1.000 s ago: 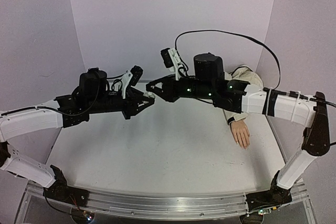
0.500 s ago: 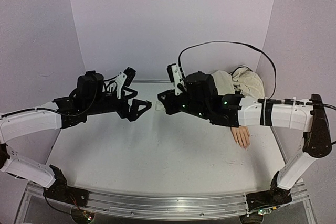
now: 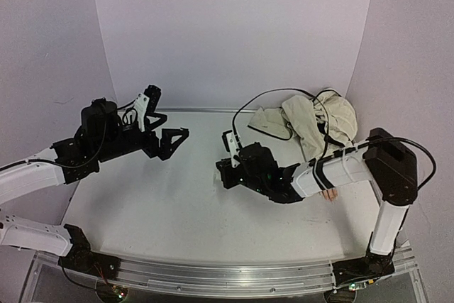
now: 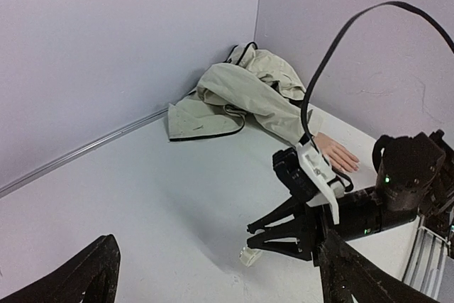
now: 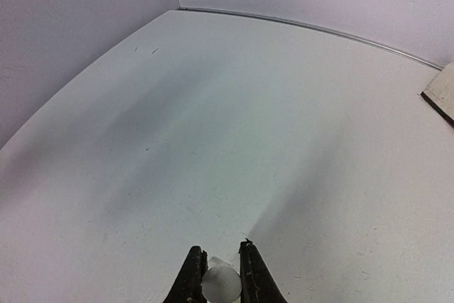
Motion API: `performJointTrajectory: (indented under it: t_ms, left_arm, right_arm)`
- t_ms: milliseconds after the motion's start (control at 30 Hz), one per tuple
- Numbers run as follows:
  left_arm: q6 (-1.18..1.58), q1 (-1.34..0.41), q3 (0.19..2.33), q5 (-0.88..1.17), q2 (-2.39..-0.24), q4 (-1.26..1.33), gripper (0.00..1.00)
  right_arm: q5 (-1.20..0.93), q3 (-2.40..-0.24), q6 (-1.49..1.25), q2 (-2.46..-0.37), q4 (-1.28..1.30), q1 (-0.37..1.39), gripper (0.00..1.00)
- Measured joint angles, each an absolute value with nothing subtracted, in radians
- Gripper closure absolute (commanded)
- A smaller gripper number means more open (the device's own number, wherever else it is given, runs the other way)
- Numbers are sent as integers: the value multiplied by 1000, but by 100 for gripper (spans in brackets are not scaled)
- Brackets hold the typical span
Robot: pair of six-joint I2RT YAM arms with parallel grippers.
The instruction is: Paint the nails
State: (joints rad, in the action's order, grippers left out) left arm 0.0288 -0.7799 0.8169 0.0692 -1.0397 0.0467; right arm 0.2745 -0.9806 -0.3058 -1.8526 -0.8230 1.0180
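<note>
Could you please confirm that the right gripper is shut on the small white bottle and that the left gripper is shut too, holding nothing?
Not quite: the left gripper is open, its black fingers spread to the bottom corners of the left wrist view. The right gripper is indeed shut on the small white bottle, and the left one holds nothing.

Left pincer (image 4: 216,246): own dark fingers (image 4: 78,280) sit in the lower left and lower right corners, jaws spread wide over the white worktop (image 4: 142,196).

Right pincer (image 4: 252,238), lower centre-right: tips drawn close on a small pale object (image 4: 248,255) (shape unclear from here), low against the worktop.

Beige jacket (image 4: 241,97) is heaped at upper centre, in the corner where the lilac walls (image 4: 106,47) meet.

Mannequin hand (image 4: 339,155) lies flat at the sleeve end, right of centre.

Black cable (image 4: 386,5) arcs across the upper right.
</note>
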Motion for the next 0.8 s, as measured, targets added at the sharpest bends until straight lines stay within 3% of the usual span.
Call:
performJointTrajectory:
  t_ms: [333, 533, 800]
  left_arm:
    - [31, -780, 772, -42, -978, 43, 0]
    - [33, -780, 772, -59, -978, 43, 1]
    - [55, -762, 772, -92, -987, 43, 1]
  right_arm:
    - [315, -982, -277, -2030, -911, 1040, 99]
    - [330, -982, -291, -2031, -921, 1053, 59]
    - [323, -980, -323, -2017, -894, 1032, 31]
